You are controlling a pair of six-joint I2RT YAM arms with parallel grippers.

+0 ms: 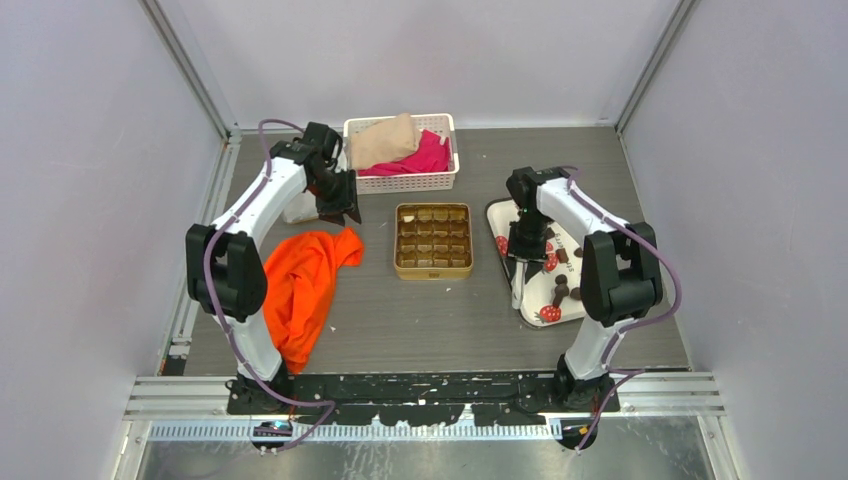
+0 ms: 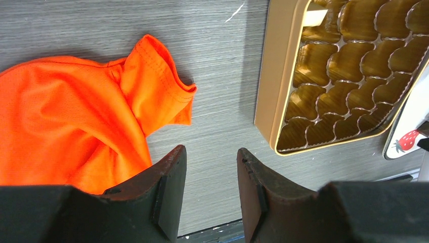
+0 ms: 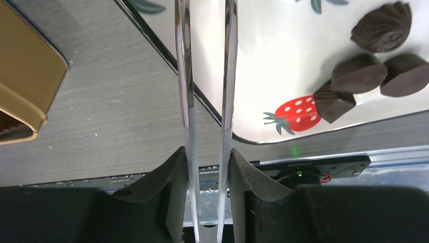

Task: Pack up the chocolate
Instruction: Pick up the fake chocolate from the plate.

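Right wrist view: right jaws closed on a pair of shiny metal tongs (image 3: pixel 184 76), one pad against each blade. The blades stand apart, with nothing between them over the length in view. They run straight away from the jaws and cross the left rim of the white strawberry-print tray (image 3: pixel 283 50).

Four dark brown chocolate pieces (image 3: pixel 372 76) lie on the tray to the right of the blades, clustered beside a red strawberry print near the tray's near edge. None touches the tongs. The gold square tin (image 3: pixel 25 76) lies to the left on the grey surface (image 3: pixel 116 116). So: chocolate right of the tool, tin left.

Judgement: the right arm is the nearer one, and a pick calls for a shift rightward.

Left wrist view: left jaws open and empty, above the surface between a crumpled orange cloth (image 2: pixel 66 116) and the tin. The tin's compartments in view look unfilled, except one that holds a small white piece.

Hidden: the tong tips are cut off at the top edge, so I cannot tell whether they hold a piece. In the top view the right arm covers part of the tray, and the pieces are too small to count.
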